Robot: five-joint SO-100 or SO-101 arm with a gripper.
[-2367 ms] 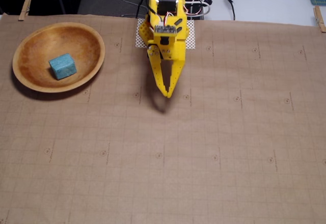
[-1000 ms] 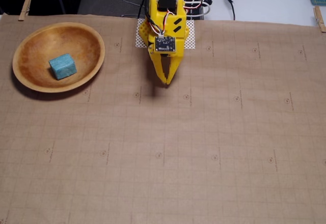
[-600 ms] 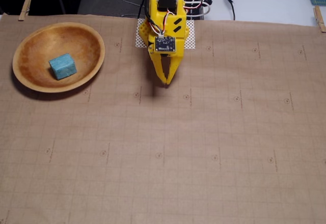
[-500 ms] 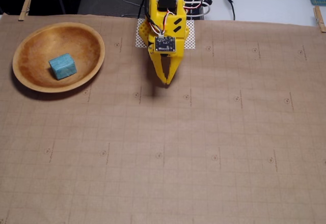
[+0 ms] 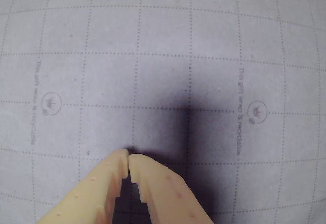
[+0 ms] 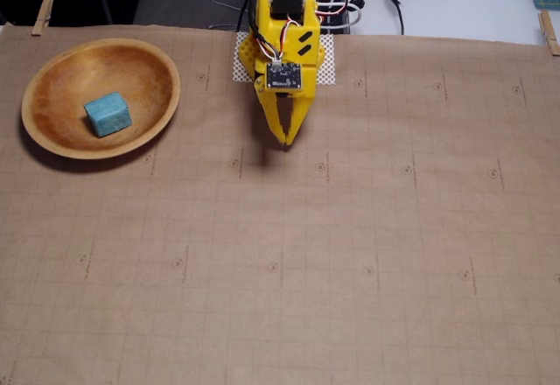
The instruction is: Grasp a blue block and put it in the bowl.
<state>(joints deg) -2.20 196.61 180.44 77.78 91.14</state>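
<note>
Since a couple of seconds back, the yellow arm has pulled in toward its base, so the closed fingers now reach less far down the paper; the last half second shows no shift at all.

Going left to right in the fixed view: a wooden clothespin (image 6: pixel 42 12) clips the paper's top left corner. Next comes the bowl (image 6: pixel 163 105), wide, shallow and round, pale tan on the rim and darker orange-brown inside. The blue block (image 6: pixel 108 114) lies in it, just below centre in the view, a small teal brick with a rough, foamy look. Its long axis runs roughly left to right, tilted so the right end sits slightly higher in the picture.

Well to the right, the gripper (image 6: pixel 286 143) hangs over the brown grid-printed paper (image 6: pixel 350 271), its tips pressed together and holding nothing. In the wrist view the gripper (image 5: pixel 128 158) shows two pale yellow plastic fingers meeting at the tip, with a dark shadow on the paper just beyond. Another clothespin (image 6: pixel 548 32) holds the far right edge.
</note>
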